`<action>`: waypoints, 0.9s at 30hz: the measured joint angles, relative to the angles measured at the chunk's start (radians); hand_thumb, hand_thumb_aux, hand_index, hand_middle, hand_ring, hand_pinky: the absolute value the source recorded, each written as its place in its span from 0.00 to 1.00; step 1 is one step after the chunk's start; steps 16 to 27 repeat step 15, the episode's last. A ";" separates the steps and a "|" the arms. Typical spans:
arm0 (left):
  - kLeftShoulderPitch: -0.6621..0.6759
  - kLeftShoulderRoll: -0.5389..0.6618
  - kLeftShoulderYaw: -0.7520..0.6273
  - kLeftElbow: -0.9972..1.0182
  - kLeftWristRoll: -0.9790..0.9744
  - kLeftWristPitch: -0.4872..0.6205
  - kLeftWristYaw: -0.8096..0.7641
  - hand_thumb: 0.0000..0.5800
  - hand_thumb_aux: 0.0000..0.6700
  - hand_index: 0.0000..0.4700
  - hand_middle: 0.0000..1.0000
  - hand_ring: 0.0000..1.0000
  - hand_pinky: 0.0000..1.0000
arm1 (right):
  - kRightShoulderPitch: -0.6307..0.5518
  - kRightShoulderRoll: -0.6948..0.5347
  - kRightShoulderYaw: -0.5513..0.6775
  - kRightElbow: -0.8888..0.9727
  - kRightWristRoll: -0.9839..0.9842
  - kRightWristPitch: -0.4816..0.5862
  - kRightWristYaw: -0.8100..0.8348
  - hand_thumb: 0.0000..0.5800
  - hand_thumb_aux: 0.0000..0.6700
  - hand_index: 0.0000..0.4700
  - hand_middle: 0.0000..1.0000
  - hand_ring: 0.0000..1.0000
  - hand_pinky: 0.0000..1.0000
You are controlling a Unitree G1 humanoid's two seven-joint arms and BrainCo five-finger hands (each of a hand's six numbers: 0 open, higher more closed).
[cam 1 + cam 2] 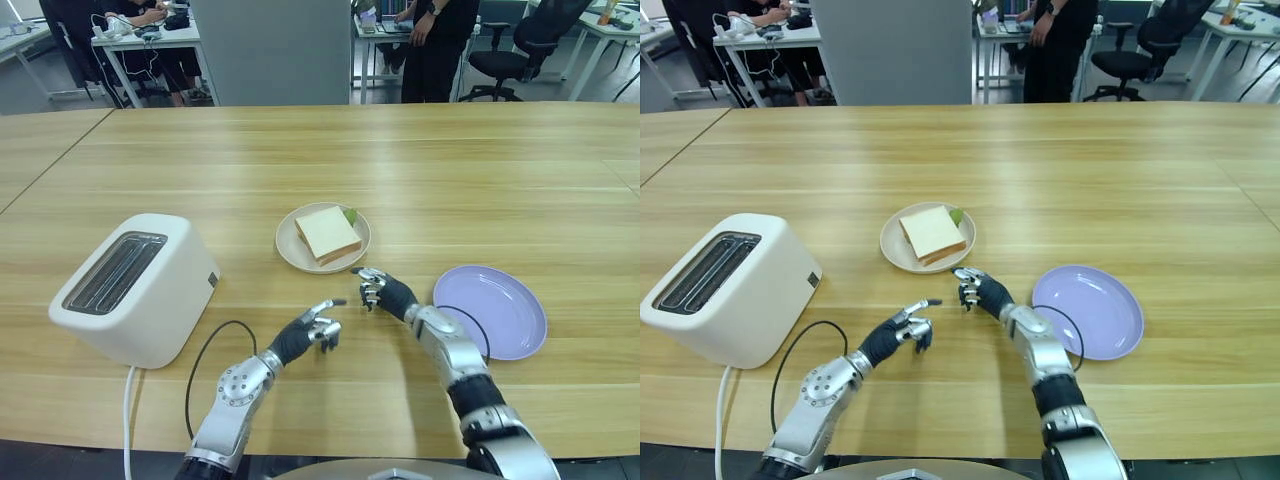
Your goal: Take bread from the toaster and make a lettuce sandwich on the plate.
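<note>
A sandwich [327, 234] of stacked bread slices lies on the beige plate [283, 241] about midway between the left and right edges of the tabletop [450, 170]. A bit of green lettuce [350, 214] peeks out at its far corner. The white toaster [135, 285] stands toward the near left corner, its slots facing up, and its white cable [200, 365] runs toward the near edge. A lilac plate [495, 312] sits toward the near right.

The right hand [380, 291] hovers just beside the near rim of the beige plate, between the two plates, its fingers curled and grasping nothing. The left hand [314, 331] is close to the near edge, between the toaster and the right hand. It is loosely clenched with one finger stretched forward, and it holds nothing.
</note>
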 measured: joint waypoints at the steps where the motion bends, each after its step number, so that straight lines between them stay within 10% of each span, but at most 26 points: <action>1: 0.006 0.002 0.009 -0.026 -0.017 0.007 -0.002 0.00 0.00 0.00 0.00 0.00 0.00 | 0.007 -0.009 -0.007 -0.038 0.016 0.019 0.005 0.00 0.00 0.00 0.01 0.01 0.01; 15: -0.021 -0.036 0.317 -0.023 0.052 -0.052 0.319 0.00 0.00 0.00 0.00 0.00 0.00 | 0.019 -0.048 -0.172 -0.041 -0.030 -0.315 -0.191 0.00 0.00 0.00 0.03 0.03 0.03; 27: -0.021 -0.036 0.317 -0.023 0.052 -0.052 0.319 0.00 0.00 0.00 0.00 0.00 0.00 | 0.019 -0.048 -0.172 -0.041 -0.030 -0.315 -0.191 0.00 0.00 0.00 0.03 0.03 0.03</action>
